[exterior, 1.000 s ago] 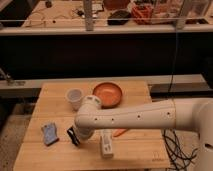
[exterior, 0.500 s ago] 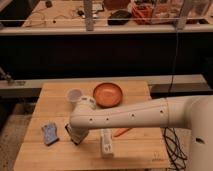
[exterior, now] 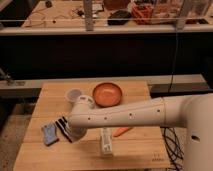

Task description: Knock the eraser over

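On table (exterior: 135, 150), gripper (exterior: 73, 133) apparently touches eraser (exterior: 63, 128).

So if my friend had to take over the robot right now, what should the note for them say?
Gripper: at the end of the white arm, low over the left part of the light wooden table, right beside the eraser.
Eraser: the blue-grey soft rectangular piece.
Nearby: small white cup, orange round bowl, long white flat box, thin orange stick.
Done: arm has reached the eraser.
Left: check the eraser is really knocked over, then pull the arm away.
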{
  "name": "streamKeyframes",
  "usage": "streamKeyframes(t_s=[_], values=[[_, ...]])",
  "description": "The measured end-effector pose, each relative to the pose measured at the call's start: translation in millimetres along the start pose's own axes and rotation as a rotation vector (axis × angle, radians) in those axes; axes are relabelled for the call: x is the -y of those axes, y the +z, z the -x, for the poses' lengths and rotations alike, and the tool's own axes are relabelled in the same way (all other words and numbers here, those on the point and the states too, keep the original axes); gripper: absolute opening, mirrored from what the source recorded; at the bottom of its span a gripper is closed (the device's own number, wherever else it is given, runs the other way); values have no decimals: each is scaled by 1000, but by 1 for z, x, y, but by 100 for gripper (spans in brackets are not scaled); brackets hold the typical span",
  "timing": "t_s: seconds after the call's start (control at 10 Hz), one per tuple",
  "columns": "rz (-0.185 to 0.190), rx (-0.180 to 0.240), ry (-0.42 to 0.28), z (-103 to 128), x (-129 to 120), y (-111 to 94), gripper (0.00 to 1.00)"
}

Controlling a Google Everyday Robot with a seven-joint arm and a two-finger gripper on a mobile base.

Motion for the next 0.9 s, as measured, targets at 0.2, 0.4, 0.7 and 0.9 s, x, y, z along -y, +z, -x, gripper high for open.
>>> streamKeyframes(t_s=[0.2,0.4,0.7,0.9], values=[[-8,2,-16,-1,14,4,3],[-15,6,-23,-1,18,5,3],[-31,13,-40,-7,29,5,3],[-38,14,-47,-10,33,4,3]])
